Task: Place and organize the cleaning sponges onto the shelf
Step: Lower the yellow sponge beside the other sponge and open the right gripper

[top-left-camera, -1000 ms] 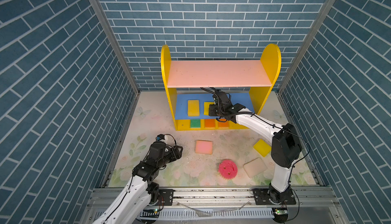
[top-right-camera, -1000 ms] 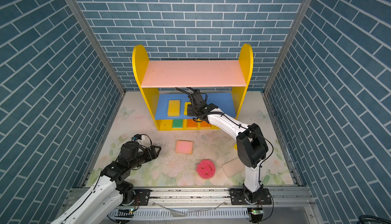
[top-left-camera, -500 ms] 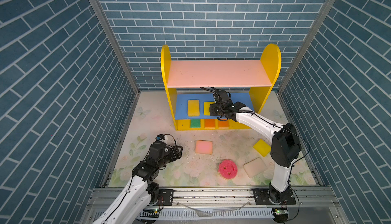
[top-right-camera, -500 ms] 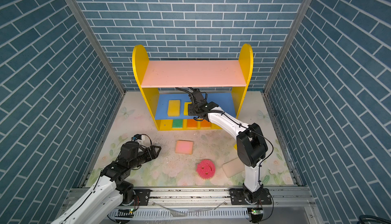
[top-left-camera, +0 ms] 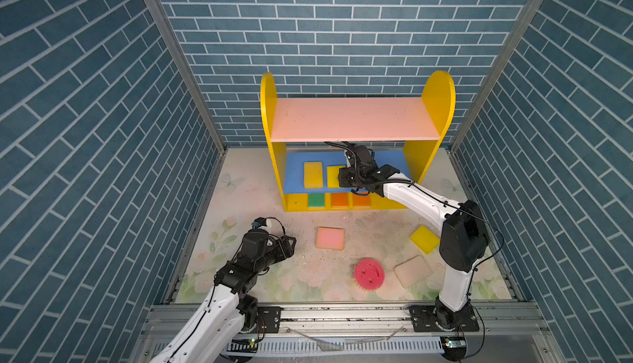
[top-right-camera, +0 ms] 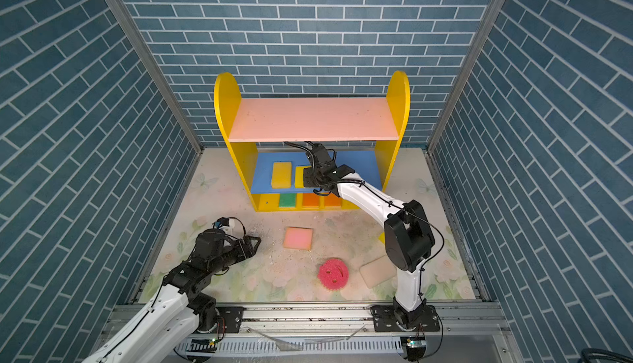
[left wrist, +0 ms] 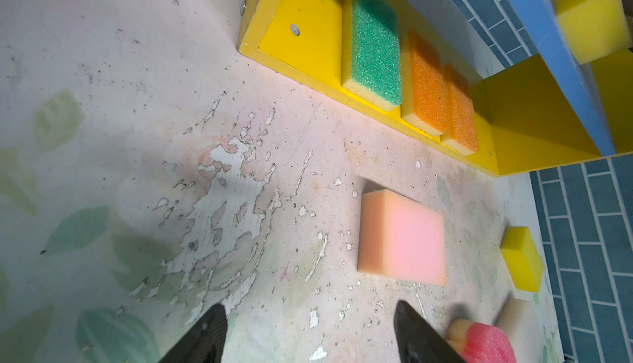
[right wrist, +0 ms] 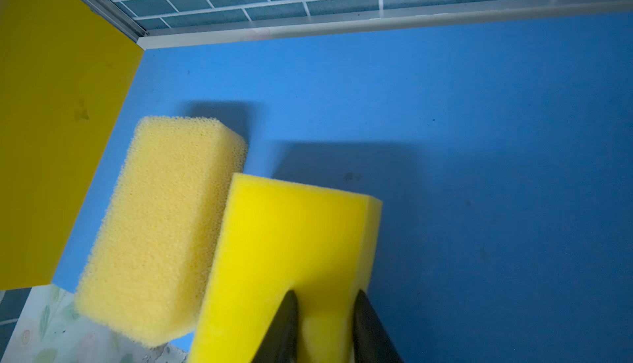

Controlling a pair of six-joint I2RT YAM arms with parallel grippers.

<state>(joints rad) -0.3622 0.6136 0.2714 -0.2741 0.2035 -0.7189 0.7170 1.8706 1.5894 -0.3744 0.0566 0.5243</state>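
The shelf stands at the back. On its blue middle board lies a porous yellow sponge, and a smooth bright yellow sponge is just right of it. My right gripper reaches under the pink board and both its fingers still press that bright yellow sponge. A green sponge and two orange ones lie on the yellow base. On the floor are a pink sponge, a yellow one, a cream one and a round pink smiley sponge. My left gripper hovers open and empty, left of the pink sponge.
Brick-patterned walls close in the floral mat on three sides. A metal rail runs along the front edge. My right arm's elbow stands over the mat beside the yellow floor sponge. The pink top board carries nothing.
My right gripper's jaws have parted a little around the bright yellow sponge, which now rests on the blue board. The left arm has not moved.
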